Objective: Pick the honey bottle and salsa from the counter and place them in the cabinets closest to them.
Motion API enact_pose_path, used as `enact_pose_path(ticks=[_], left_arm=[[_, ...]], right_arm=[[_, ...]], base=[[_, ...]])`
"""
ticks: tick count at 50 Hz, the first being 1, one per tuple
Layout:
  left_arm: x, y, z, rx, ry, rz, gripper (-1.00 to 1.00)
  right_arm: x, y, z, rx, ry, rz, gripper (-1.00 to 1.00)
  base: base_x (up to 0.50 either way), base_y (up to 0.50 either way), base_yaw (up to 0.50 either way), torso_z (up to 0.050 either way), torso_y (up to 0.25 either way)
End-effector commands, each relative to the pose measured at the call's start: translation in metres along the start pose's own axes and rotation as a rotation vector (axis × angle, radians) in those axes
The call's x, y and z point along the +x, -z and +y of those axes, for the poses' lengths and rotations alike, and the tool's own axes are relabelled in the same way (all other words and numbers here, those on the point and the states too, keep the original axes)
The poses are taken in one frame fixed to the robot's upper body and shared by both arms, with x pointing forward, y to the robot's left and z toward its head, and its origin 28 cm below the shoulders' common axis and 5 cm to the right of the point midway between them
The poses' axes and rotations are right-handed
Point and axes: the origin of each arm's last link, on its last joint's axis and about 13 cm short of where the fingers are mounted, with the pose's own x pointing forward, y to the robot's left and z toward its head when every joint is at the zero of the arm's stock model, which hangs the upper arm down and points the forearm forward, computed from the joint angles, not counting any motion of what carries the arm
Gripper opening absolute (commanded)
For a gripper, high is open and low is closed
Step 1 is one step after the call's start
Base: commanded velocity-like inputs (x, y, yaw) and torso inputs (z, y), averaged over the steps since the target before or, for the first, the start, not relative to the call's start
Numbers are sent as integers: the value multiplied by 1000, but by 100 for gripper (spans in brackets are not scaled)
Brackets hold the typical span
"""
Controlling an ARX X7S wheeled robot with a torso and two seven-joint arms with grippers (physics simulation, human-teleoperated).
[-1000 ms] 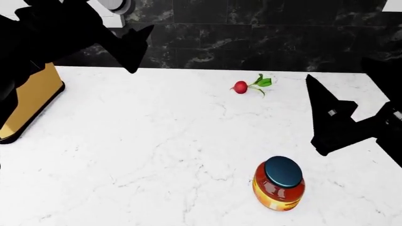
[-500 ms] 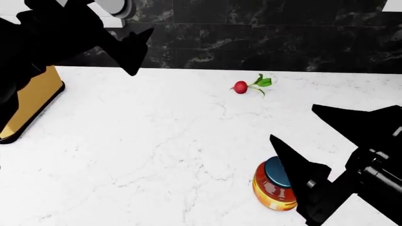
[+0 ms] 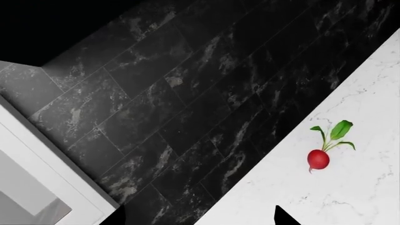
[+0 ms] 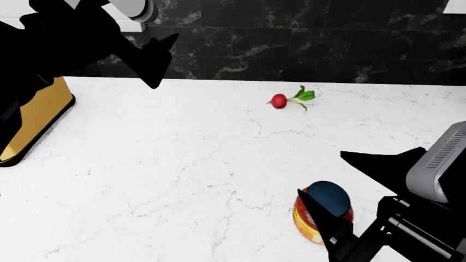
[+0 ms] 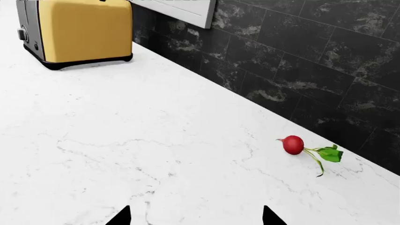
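Observation:
The salsa (image 4: 331, 199), a short jar with a dark blue lid and a red and orange body, stands upright on the white counter (image 4: 182, 164) near the front right. My right gripper (image 4: 320, 173) is open and its black fingers straddle the jar in the head view, one finger crossing its near side. The jar does not show in the right wrist view, where the right gripper (image 5: 196, 216) has only bare counter (image 5: 125, 140) between its tips. At the upper left, my left gripper (image 4: 163, 60) is raised and open, and in its own wrist view the left gripper (image 3: 198, 218) is empty. The honey bottle is out of view.
A red radish with green leaves (image 4: 280, 100) lies near the black tiled wall (image 4: 306, 38). A yellow toaster (image 4: 33, 117) stands at the counter's left. A white cabinet corner (image 5: 181, 9) hangs above the wall. The radish (image 5: 292, 144) and toaster (image 5: 81, 30) show in the right wrist view.
My right gripper has swung down and towards the near edge, from beside the radish area to around the salsa. The left arm and the jar have not moved.

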Motion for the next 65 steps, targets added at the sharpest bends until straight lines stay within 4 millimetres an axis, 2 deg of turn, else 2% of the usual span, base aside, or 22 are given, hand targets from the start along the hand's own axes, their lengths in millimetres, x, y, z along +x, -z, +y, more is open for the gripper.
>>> enact_pose_path(ticks=[1,65], left_arm=[[0,0,0,-1,1,0,100],[1,3,-1,-3,4,7,100]], right_arm=[[1,8,1,-24,-2,52,100],[12,59,-7,32,43,199,100]], base=[[0,0,0,0,0],[0,0,0,0,0]])
